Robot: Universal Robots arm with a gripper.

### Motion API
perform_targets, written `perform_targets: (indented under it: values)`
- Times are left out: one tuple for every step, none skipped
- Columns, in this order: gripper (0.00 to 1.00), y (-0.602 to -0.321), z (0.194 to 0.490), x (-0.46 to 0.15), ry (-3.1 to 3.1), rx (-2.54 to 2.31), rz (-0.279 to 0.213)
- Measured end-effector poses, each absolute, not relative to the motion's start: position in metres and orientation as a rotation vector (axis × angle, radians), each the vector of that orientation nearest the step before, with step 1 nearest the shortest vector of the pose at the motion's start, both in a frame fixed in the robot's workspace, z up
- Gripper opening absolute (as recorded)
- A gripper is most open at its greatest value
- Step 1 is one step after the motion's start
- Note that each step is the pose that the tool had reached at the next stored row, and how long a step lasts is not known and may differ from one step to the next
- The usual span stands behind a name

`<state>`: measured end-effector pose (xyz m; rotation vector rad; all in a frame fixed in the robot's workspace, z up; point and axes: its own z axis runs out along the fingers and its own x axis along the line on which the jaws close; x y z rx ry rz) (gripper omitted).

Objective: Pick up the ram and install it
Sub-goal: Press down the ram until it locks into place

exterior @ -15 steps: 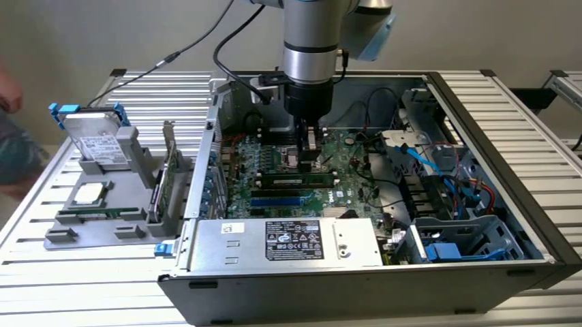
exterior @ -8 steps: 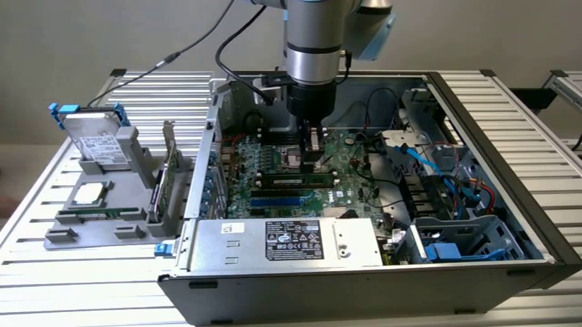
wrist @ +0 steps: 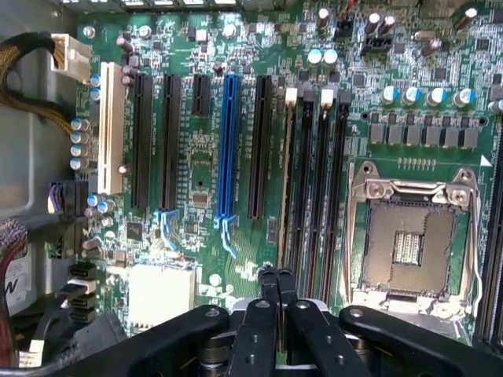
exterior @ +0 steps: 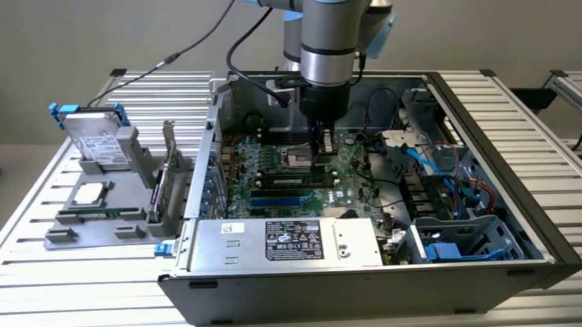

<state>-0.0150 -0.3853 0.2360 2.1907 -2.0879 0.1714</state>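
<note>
Shut pincer [wrist: 276, 276] over motherboard [wrist: 204, 169] inside open computer case [exterior: 509, 129]

The arm's gripper [exterior: 325, 158] hangs inside the open computer case [exterior: 509, 136], just above the ram [exterior: 293, 181] on the motherboard.

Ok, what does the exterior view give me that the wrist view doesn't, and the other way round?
Exterior view: the arm, the power supply, the tray with a hard drive at that view's left, and the ram lying along the memory slots close to the pincer.
Wrist view: the white slot and a row of capacitors.
Both: the pincer, shut, over the motherboard, plus the CPU socket and the blue slot.
</note>
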Motion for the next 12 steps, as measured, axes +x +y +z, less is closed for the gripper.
perform_targets:
  values:
    - [0.1, -0.3853, 0.2358, -0.0137, -2.088, 2.191, 0.171]
    - [0.1, -0.3853, 0.2355, -0.0134, -2.088, 2.191, 0.171]
    - [0.1, -0.3853, 0.2349, -0.0134, -2.088, 2.191, 0.171]
    - [0.1, -0.3853, 0.2343, -0.0134, -2.088, 2.191, 0.171]
    - [0.1, -0.3853, 0.2334, -0.0134, -2.089, 2.191, 0.171]
    - [0.1, -0.3853, 0.2326, -0.0134, -2.089, 2.191, 0.171]
    - [0.1, -0.3853, 0.2318, -0.0134, -2.089, 2.191, 0.171]
    - [0.1, -0.3853, 0.2311, -0.0134, -2.089, 2.191, 0.171]
    - [0.1, -0.3853, 0.2307, -0.0134, -2.089, 2.191, 0.171]
    - [0.1, -0.3854, 0.2306, -0.0134, -2.089, 2.191, 0.171]
    - [0.1, -0.3854, 0.2303, -0.0134, -2.089, 2.191, 0.171]
    - [0.1, -0.3853, 0.2297, -0.0133, -2.089, 2.191, 0.171]
